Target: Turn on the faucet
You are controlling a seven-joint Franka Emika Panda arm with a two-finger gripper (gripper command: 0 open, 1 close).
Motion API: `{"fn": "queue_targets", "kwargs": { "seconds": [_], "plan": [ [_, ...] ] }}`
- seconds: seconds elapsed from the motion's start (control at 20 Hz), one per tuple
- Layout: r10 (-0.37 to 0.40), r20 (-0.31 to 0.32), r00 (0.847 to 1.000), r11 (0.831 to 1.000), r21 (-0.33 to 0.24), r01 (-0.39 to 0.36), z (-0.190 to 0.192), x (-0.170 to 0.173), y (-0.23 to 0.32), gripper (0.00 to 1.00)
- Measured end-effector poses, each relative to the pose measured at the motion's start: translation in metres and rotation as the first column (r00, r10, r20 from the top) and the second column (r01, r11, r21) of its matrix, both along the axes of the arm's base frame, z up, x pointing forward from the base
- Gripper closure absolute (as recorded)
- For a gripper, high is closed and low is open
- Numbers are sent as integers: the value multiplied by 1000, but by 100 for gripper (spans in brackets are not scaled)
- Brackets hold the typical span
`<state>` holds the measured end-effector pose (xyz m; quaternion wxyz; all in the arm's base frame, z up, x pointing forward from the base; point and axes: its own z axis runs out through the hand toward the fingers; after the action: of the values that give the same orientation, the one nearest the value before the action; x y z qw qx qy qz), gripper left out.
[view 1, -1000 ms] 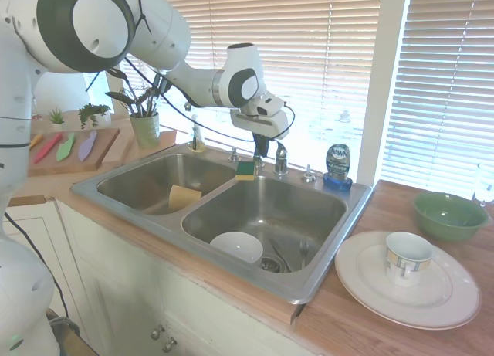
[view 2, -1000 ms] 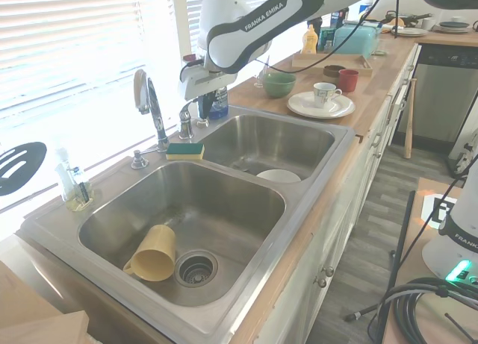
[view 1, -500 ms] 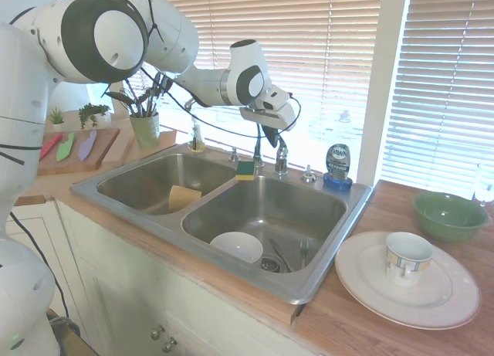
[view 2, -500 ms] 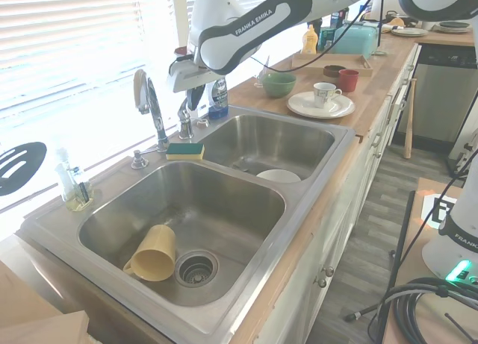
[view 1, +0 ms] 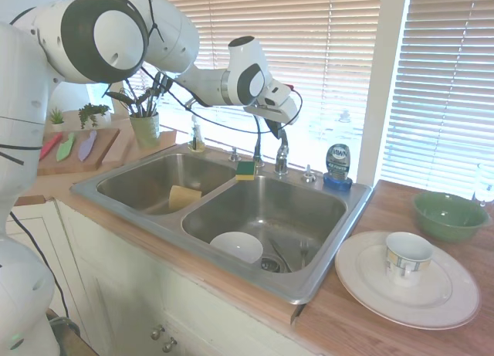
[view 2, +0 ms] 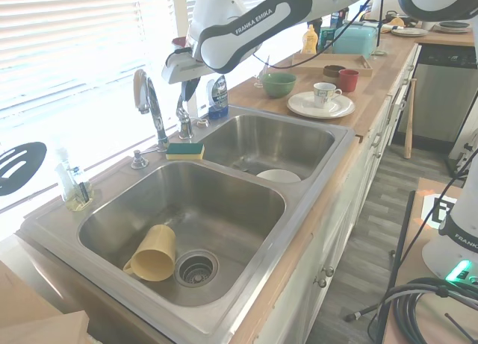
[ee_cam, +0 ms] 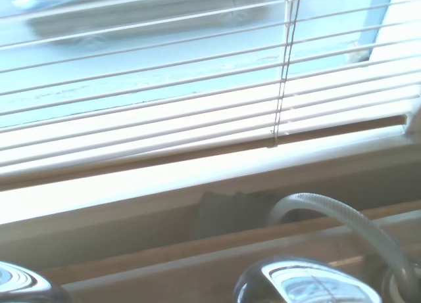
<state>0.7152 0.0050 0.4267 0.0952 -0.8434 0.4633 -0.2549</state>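
1. The end effector (view 1: pixel 276 127) is tilted toward the window, with the lever handle (view 1: pixel 282 149) of the faucet (view 2: pixel 150 107) just below its tips.
2. Whether its fingers are clenched on the lever or released, I cannot tell – the view is too small.
3. No water is visible at the spout, so I judge the faucet is not yet on – the lever needs more travel.

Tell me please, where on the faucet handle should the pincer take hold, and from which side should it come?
Grip the small chrome lever handle near its upper end, not the arched spout of the faucet. The lever stands nearly upright at the sink's back rim, so coming from above seems best, one finger on each side. The pincer hovers right over it.
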Motion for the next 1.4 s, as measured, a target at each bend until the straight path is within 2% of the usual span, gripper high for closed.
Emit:
{"fn": "queue_targets", "kwargs": {
  "seconds": [0.2,0.25,0.35,0.4,0.5,0.65,0.75,0.95,1.0,1.25,1.4],
  "plan": [
    [-1,-4,1000,1000,7,1,-2,-1,-1,100],
    [3,-28,1000,1000,5,-3,-5,-2,-1,100],
    [17,-147,989,1000,-5,-17,-19,-8,-2,100],
    [20,-208,978,1000,-9,-23,-26,-13,-3,100],
    [13,-323,946,1000,-15,-19,-37,-23,-5,100],
    [7,-442,897,1000,-10,-13,-47,-55,-7,100],
    [11,-490,871,1000,0,-12,-46,-84,-7,100],
    [22,-518,855,1000,18,-15,-32,-142,-5,100],
    [24,-522,853,1000,22,-15,-29,-157,-5,0],
    [27,-527,850,999,36,-10,-27,-234,-10,0],
    [31,-514,858,999,45,-9,-40,-276,-11,0]
  ]
}}
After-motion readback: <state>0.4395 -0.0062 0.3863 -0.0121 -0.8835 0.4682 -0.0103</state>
